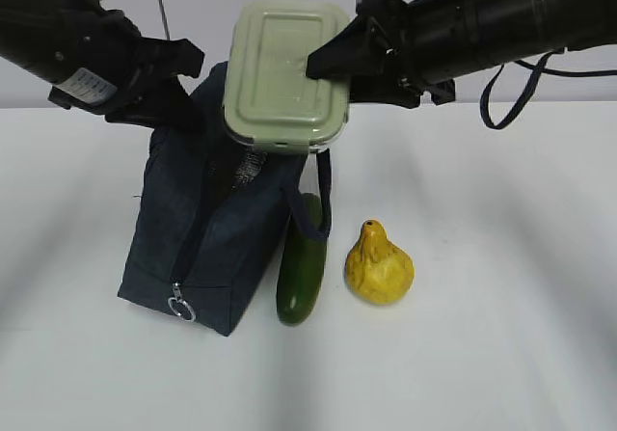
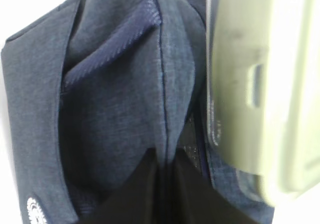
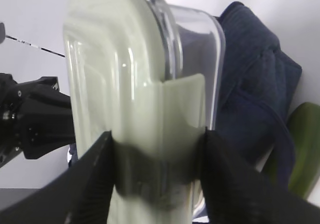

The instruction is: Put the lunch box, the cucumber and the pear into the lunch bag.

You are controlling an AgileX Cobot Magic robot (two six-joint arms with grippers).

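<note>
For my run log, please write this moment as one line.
right gripper: shut on pale green-lidded clear lunch box, above navy fabric lunch bag | left gripper: pinching bag fabric | dark green cucumber, yellow pear: on table

The exterior view looks down at a slant from the front over the white bench (image 1: pixel 501 354), facing both arms. The left wrist view sits very close behind the left end effector (image 2: pixel 162 191), filled by the lunch bag (image 2: pixel 110 108) ahead of it. The right wrist view looks along the right end effector (image 3: pixel 157 179), the lunch box (image 3: pixel 125 83) between its fingers. All three share bag and box.
</note>
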